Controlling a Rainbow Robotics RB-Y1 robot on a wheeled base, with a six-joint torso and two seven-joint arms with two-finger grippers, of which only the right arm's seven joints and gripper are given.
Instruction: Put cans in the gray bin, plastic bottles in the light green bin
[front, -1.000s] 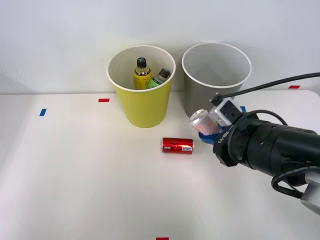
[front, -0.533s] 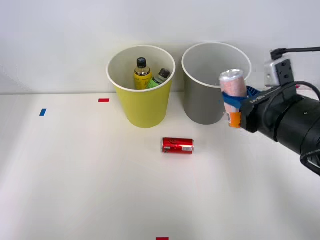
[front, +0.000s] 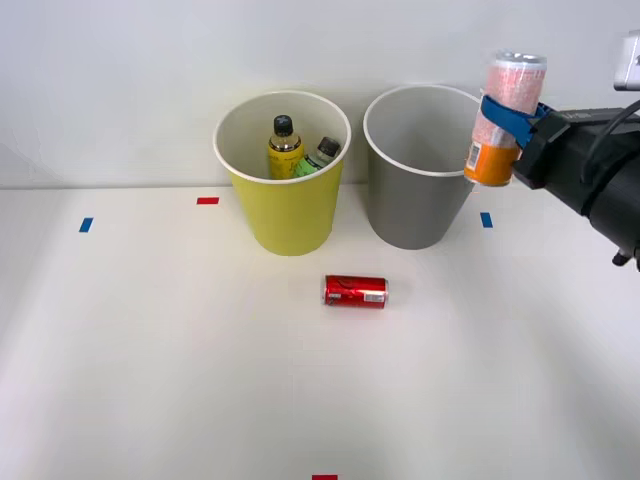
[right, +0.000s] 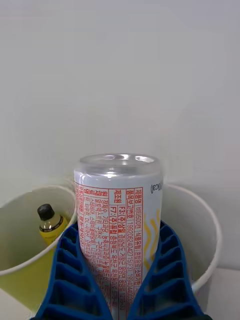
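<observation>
Evidently mid-carry, the right gripper (front: 505, 118) clamped the orange can (front: 505, 118) beside the gray bin (front: 415, 205); next, release over it.

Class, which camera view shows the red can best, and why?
The front view: the red can lies on its side on the table, whole and unblocked, in front of both bins. In the right wrist view the held orange can sits where it would be.

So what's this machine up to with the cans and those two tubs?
It is sorting rubbish. The right gripper holds the orange can in the air beside the gray bin, near its rim. Both plastic bottles already sit in the light green bin. The red can lies on the table, waiting.
</observation>
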